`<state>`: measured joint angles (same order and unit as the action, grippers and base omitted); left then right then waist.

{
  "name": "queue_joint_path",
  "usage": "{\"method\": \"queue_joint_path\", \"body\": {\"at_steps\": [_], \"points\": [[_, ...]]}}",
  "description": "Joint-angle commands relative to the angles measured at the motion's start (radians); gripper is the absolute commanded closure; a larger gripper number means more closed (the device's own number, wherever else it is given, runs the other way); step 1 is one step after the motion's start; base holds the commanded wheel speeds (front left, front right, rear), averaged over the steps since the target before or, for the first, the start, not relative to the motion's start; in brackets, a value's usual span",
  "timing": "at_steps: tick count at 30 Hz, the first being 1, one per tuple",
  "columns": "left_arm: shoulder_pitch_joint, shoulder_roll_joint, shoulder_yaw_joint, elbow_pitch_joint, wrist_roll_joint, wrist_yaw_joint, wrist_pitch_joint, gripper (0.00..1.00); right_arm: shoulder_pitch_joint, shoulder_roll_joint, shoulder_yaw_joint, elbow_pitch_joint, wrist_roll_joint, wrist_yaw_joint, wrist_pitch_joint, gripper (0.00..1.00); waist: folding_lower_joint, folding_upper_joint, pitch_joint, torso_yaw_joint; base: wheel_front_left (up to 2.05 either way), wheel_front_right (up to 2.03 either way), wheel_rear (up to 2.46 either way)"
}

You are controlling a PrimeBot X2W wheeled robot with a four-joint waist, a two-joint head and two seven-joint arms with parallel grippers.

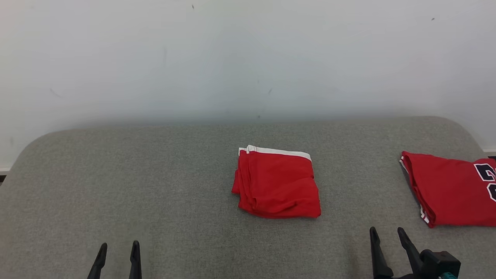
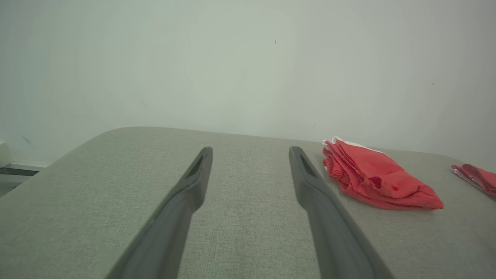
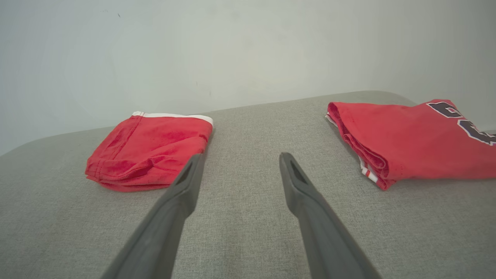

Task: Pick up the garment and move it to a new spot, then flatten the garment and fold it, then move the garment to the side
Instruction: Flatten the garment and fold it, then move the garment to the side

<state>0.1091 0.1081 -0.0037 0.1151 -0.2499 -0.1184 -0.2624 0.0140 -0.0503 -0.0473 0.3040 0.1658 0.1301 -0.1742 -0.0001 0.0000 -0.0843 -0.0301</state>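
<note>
progress: found the red garment (image 1: 277, 184) already folded into a compact square with a white band along its far edge, lying flat near the middle of the grey padded desk (image 1: 155, 174). judged the picking up, flattening and folding done, going by the neat stacked layers at its left edge. saw the left hand (image 1: 119, 244) released, with fingers spread wide and nothing between them, low at the near left of the desk and well apart from the garment. saw the right hand (image 1: 386, 229) likewise released and empty at the near right, closer to the garment yet not touching it. noted a second red top with dark lettering (image 1: 449, 190) folded at the right edge of the desk, well apart from the first; could not tell whether meant as the side pile. reckoned one step left: moving the folded garment to the side, given its place mid-desk. expected that move to call for a grip across the whole stack, to keep the layers from sliding apart.
</note>
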Motion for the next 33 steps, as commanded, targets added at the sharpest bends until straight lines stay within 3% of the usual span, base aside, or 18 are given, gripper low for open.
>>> {"method": "queue_joint_path", "body": {"at_steps": [1,12,33], "points": [[0.013,-0.001,0.001,0.001,0.009,-0.004,-0.003,0.00,-0.015,-0.001,0.006,0.004,-0.003,0.001,-0.006,0.00,0.0001,0.0000,0.000,-0.008,0.00,0.00,0.00],[0.038,-0.010,0.015,0.027,0.036,-0.013,-0.003,0.00,-0.034,-0.029,0.051,0.053,0.004,0.001,-0.022,0.00,0.0001,0.0000,0.012,-0.018,0.00,0.00,0.00],[0.017,-0.010,-0.005,0.026,0.027,-0.011,-0.003,0.00,-0.055,-0.026,0.055,-0.007,-0.016,0.001,0.026,0.00,0.0001,0.0000,0.036,0.007,0.00,0.00,0.00]]}}
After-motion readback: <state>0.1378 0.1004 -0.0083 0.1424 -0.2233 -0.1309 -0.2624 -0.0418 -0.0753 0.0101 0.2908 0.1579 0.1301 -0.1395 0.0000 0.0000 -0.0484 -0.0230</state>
